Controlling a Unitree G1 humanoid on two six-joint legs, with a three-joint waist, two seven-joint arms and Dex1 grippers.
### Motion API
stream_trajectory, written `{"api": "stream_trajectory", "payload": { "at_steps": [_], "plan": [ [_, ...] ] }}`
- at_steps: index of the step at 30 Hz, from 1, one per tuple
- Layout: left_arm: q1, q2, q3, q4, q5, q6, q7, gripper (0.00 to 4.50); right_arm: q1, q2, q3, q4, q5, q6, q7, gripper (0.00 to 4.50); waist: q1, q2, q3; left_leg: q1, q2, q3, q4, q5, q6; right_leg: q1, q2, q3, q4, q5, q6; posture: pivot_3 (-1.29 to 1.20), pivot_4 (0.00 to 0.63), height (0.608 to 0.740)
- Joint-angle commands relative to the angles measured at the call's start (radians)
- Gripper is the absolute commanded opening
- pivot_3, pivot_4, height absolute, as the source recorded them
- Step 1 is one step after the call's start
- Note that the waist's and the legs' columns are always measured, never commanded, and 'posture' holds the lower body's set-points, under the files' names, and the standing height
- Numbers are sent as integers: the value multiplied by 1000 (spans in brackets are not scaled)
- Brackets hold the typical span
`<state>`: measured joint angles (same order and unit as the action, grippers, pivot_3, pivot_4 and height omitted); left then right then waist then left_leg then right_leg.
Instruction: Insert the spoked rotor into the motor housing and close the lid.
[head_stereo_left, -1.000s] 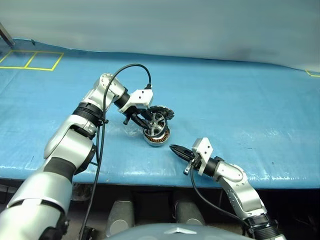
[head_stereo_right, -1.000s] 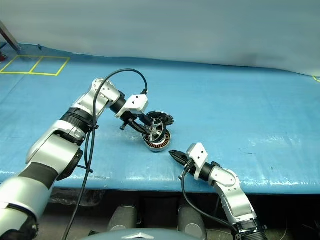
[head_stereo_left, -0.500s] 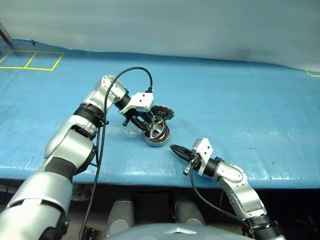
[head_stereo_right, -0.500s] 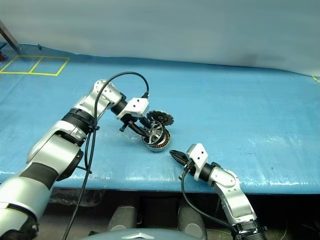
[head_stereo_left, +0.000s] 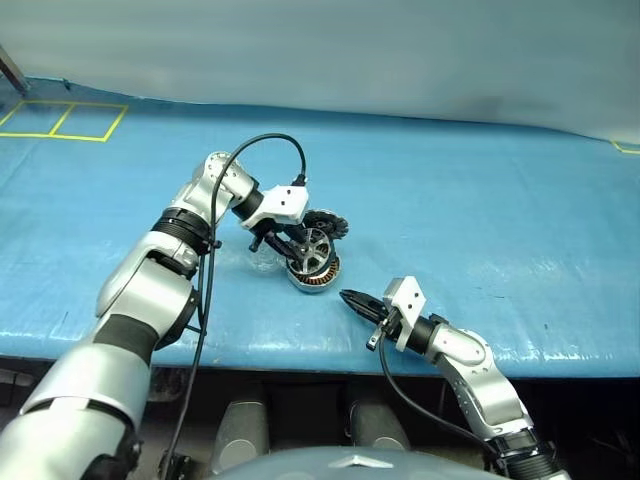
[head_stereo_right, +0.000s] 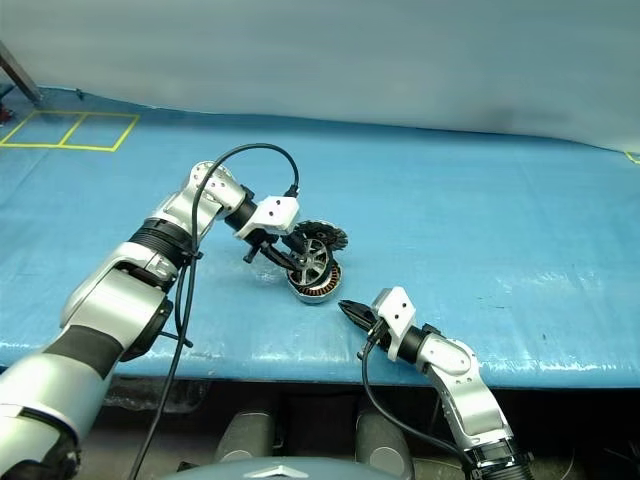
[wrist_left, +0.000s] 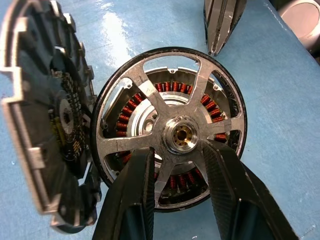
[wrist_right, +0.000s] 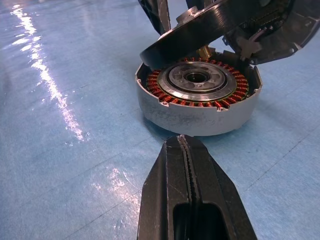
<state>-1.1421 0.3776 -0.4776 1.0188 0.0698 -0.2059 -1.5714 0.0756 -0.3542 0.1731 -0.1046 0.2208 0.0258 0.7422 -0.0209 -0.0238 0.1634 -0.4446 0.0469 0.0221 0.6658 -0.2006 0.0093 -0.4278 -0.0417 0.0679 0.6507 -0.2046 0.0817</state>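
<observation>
My table (head_stereo_left: 480, 200) is covered in a wrinkled, glossy blue sheet (head_stereo_right: 520, 230) that catches the overhead light in pale streaks. Yellow tape (head_stereo_left: 62, 120) marks two boxes at its far left corner. Behind it runs a plain grey-blue wall (head_stereo_left: 350, 50).

2 silver arms with black joint bands; behind each black 2-fingered hand, left hand (head_stereo_left: 300, 247) and right hand (head_stereo_left: 356, 299), sit a white wrist block and a black cable.
</observation>
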Motion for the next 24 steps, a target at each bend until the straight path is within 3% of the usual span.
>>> {"api": "stream_trajectory", "payload": {
  "at_steps": [1,19,20,23,24],
  "plan": [
    [-26,-6,38,-5,6,-14,-3,1272,-1,1,-5,-26,6,-19,1,0,0,0,0,0,0,0,0,0,0,0,0,0,0,0,0,0,150,740],
    [-24,-11,27,8,38,-32,-43,1272,-4,4,-5,-28,-3,-21,-5,0,0,0,0,0,0,0,0,0,0,0,0,0,0,0,0,0,150,740],
    [-24,-13,34,9,39,-37,-43,1915,-3,4,-6,-29,-3,-21,-5,0,0,0,0,0,0,0,0,0,0,0,0,0,0,0,0,0,150,740],
    [-25,-17,50,11,43,-40,-40,2743,-3,5,-5,-28,-3,-21,-6,0,0,0,0,0,0,0,0,0,0,0,0,0,0,0,0,0,150,740],
    [-26,-19,56,11,41,-36,-40,2743,-3,5,-5,-27,-3,-22,-6,0,0,0,0,0,0,0,0,0,0,0,0,0,0,0,0,0,150,740]
  ]
}}
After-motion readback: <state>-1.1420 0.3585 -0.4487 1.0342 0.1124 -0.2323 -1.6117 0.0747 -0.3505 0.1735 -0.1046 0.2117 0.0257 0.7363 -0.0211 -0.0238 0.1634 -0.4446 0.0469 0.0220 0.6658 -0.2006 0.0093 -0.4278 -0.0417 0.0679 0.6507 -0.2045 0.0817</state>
